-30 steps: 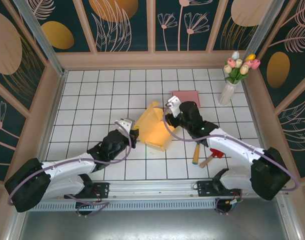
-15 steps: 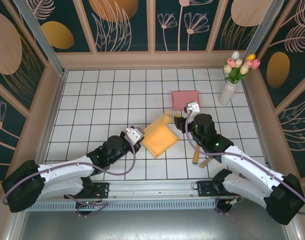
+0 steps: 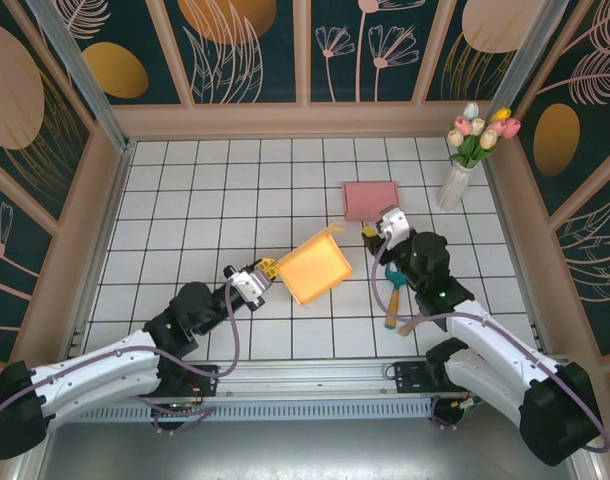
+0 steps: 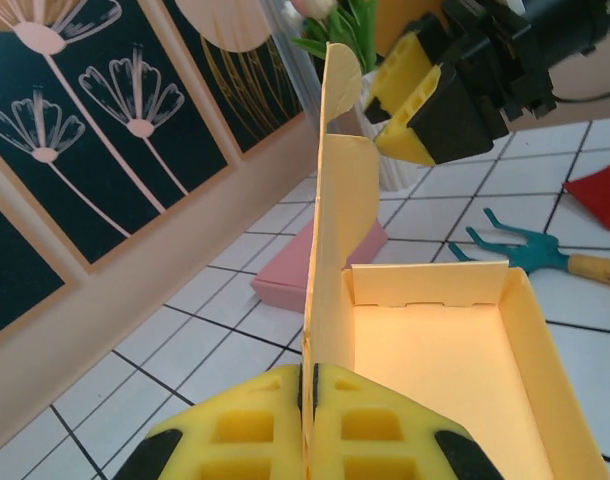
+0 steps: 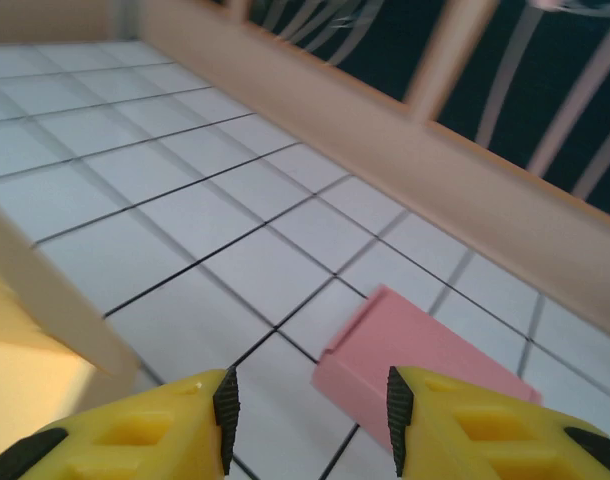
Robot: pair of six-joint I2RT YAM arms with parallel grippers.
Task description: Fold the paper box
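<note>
- Seen from above, a white tiled table [image 3: 185, 180] sits inside a decorated enclosure. Two white robot arms reach in from its near edge.
- The yellow paper box [image 3: 313, 270] lies near the middle of the table, between the two arms. It is an open shallow tray with one long flap standing up along its far-left side.
- The left gripper [image 3: 268, 270] is pressed together on the box's left corner. In the left wrist view its yellow fingers [image 4: 245, 430] pinch the bottom edge of the upright flap [image 4: 335, 200], which rises straight up from between them beside the tray.
- The right gripper [image 3: 371, 232] hovers just right of the box, not touching it. In the right wrist view its fingers [image 5: 155, 430] are spread with nothing between them. Bare tile and a pink block [image 5: 425, 365] lie ahead.
- A teal hand rake [image 3: 394, 285] and a vase of tulips [image 3: 455, 180] sit to the right of the box.
- Judgement: the step in hand looks like closing the flap over the tray.
- To do it well, the left claw should grip firmly as an anchor so the light box does not slide.
- The right claw should meet the flap near its top edge and push it slowly down across the tray. That way the thin card bends at the crease instead of buckling.
- Risk: pushing too low or too fast could pull the box out of the pinch or shove it toward the rake.
</note>
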